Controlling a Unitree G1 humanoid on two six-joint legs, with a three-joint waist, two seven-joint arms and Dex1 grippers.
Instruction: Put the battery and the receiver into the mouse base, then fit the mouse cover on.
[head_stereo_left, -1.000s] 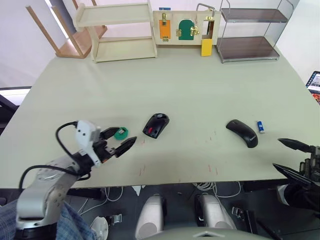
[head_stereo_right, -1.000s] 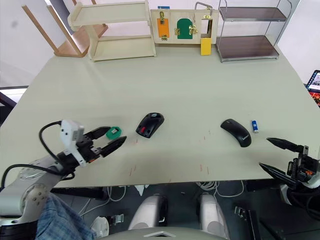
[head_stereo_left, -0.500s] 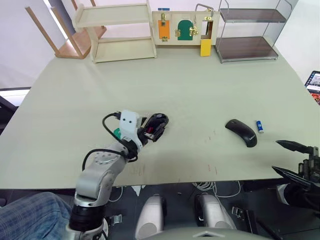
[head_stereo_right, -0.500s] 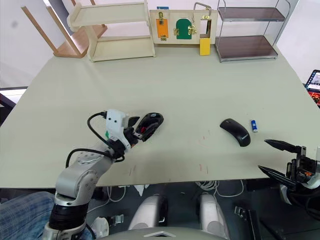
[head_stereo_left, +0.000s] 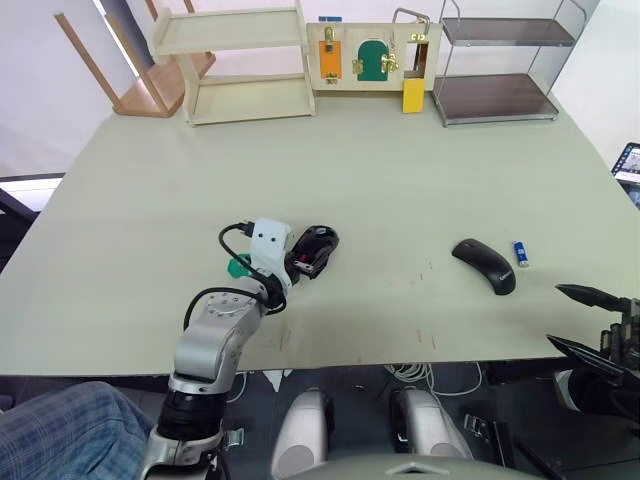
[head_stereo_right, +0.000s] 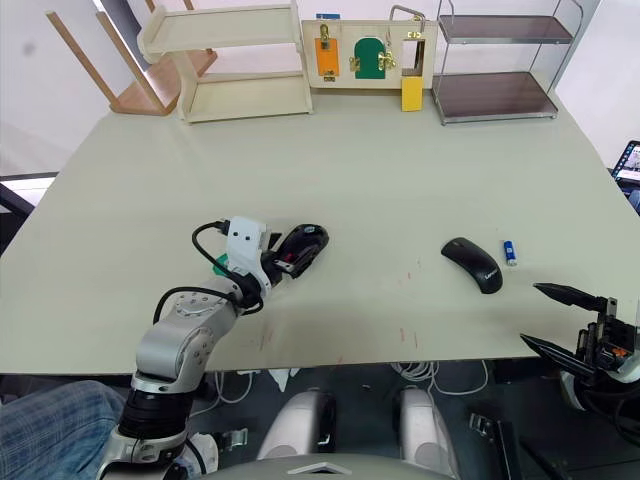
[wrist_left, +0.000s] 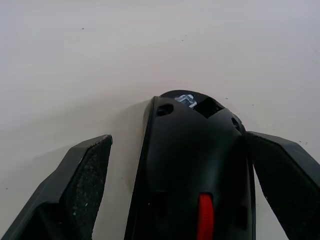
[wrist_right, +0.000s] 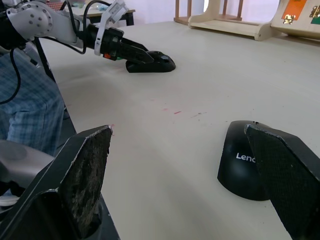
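The mouse base (head_stereo_left: 318, 245), black with a red scroll wheel, lies near the table's middle. My left gripper (wrist_left: 178, 137) is open with its two fingers on either side of the base's end, one finger (wrist_left: 85, 175) clearly apart from it. The mouse cover (head_stereo_left: 484, 265), a plain black shell, rests to the right, and the small blue battery (head_stereo_left: 520, 253) lies just right of it. My right gripper (head_stereo_left: 555, 313) hangs open over the table's front right corner, nothing between its fingers; the cover (wrist_right: 247, 160) sits ahead of it. The receiver is out of view.
A green round item (head_stereo_left: 237, 267) lies beside my left wrist. Along the far edge stand a wooden shelf (head_stereo_left: 235, 65), a latch board (head_stereo_left: 370, 55) and a two-tier rack (head_stereo_left: 495, 60). A person's plaid-clad leg (head_stereo_left: 60, 430) is at the front left.
My left arm swung from the front left up to the mouse base, and its open fingers now straddle the base. The right gripper dropped slightly.
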